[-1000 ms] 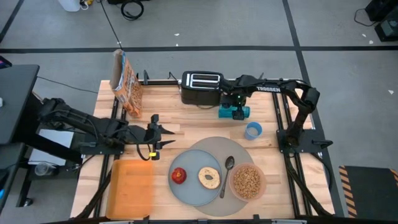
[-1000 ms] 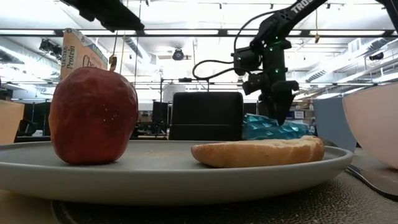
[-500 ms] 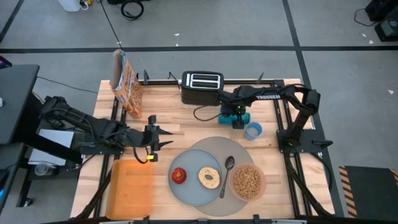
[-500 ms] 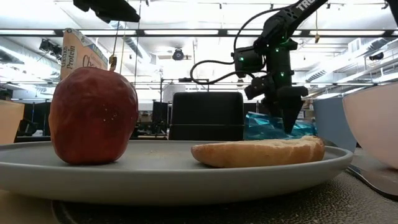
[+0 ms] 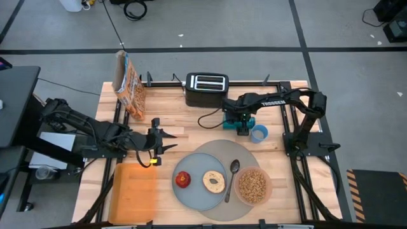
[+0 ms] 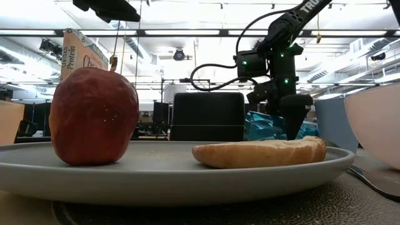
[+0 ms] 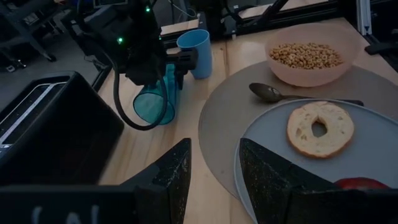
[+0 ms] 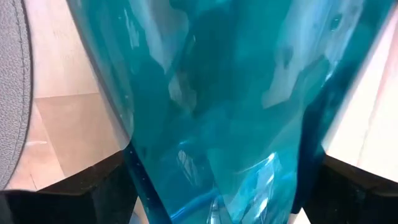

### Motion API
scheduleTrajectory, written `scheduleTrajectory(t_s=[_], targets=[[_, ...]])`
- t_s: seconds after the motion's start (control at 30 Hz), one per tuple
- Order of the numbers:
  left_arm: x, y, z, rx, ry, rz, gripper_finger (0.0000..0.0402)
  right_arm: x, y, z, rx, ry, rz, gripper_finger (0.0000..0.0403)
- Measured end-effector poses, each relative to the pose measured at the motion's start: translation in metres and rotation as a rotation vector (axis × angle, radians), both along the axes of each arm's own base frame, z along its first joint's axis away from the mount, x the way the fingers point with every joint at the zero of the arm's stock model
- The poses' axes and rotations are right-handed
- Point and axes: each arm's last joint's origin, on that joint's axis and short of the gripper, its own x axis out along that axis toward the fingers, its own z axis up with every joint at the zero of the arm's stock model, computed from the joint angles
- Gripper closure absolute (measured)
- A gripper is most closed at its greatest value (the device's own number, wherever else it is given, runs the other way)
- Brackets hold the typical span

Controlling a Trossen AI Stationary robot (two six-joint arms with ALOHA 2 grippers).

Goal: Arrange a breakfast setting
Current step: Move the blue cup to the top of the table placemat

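Note:
The teal tumbler [image 5: 233,118] lies on its side on the table, between the black toaster and the grey mat [image 5: 253,152]; its mouth shows in the left wrist view [image 7: 154,107]. My right gripper [image 5: 242,125] points down over it, open, with one finger on each side of the tumbler [image 8: 217,93]. On the mat, the grey-blue plate [image 5: 197,196] holds a red apple [image 5: 183,179] and a bagel [image 5: 213,182]. The spoon [image 5: 233,172] and the pink bowl of cereal [image 5: 253,185] lie beside the plate. My left gripper [image 5: 166,140] is open and empty, left of the mat. My right gripper comes from above with its fingers [image 8: 68,193] standing across the lying tumbler's body [image 8: 149,162]. The tumbler rests on the table. I cannot tell whether the fingers touch its sides.
A light-blue cup [image 5: 259,133] stands close beside the tumbler, on its right. The black toaster [image 5: 206,90] with its cord stands at the far edge, a cereal box [image 5: 129,86] at the far left. An orange tray [image 5: 135,191] lies at the near left.
My right gripper has moved from beside the toaster toward the table's near edge and come down over the teal tumbler. The tumbler has stayed lying where it was.

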Motion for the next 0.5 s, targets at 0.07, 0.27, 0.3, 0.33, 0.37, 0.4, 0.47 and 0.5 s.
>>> scheduleTrajectory(t_s=[0.07, 0.27, 0.3, 0.33, 0.37, 0.4, 0.47, 0.5], targets=[[0.000, 0.000, 0.000, 0.000, -0.001, 0.000, 0.0257, 0.000, 0.001, 0.000, -0.002, -0.001, 0.004, 0.0040], [0.000, 0.000, -0.001, 0.002, 0.006, -0.007, 0.0257, 0.003, 0.005, 0.002, -0.006, -0.010, 0.035, 0.0040], [0.002, -0.001, -0.002, 0.001, 0.011, -0.011, 0.0257, 0.004, 0.005, 0.003, -0.007, -0.016, 0.036, 0.0040], [0.004, -0.002, -0.004, 0.004, 0.018, -0.012, 0.0257, 0.004, 0.005, 0.005, -0.007, -0.023, 0.037, 0.0040], [0.007, -0.003, -0.007, 0.009, 0.030, -0.015, 0.0257, 0.005, 0.005, 0.007, -0.002, -0.035, 0.039, 0.0040], [0.010, -0.004, -0.010, 0.015, 0.041, -0.016, 0.0257, 0.005, 0.005, 0.010, 0.007, -0.051, 0.044, 0.0040], [0.018, -0.007, -0.015, 0.023, 0.045, -0.019, 0.0257, 0.006, 0.006, 0.015, 0.023, -0.098, 0.050, 0.0040], [0.021, -0.008, -0.018, 0.035, 0.056, -0.022, 0.0257, 0.006, 0.006, 0.020, 0.027, -0.130, 0.050, 0.0040]])
